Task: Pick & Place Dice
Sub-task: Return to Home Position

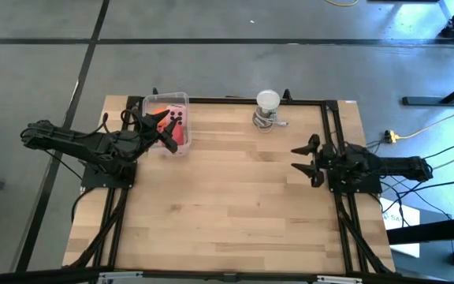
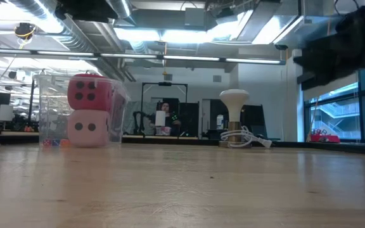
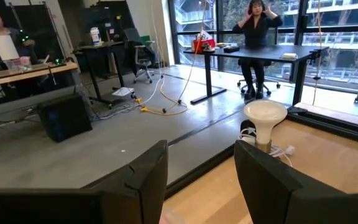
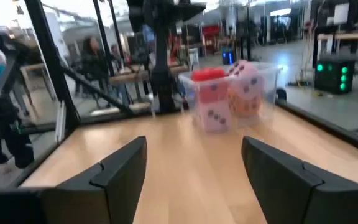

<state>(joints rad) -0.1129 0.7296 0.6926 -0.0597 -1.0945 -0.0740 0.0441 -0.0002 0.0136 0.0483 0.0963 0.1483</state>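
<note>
Left gripper (image 1: 166, 130): you see its fingers partly open with nothing between them, over the clear plastic bin (image 1: 181, 98).
Right gripper (image 1: 299, 158): also partly open and empty, at the wooden table's (image 1: 235, 205) right side.
Dice: your red plush cube (image 2: 89, 92) sits on the pale pink plush cube (image 2: 89, 126) inside the bin.

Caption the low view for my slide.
Red die atop pink die inside the clear bin; white round-topped object apart.
</note>
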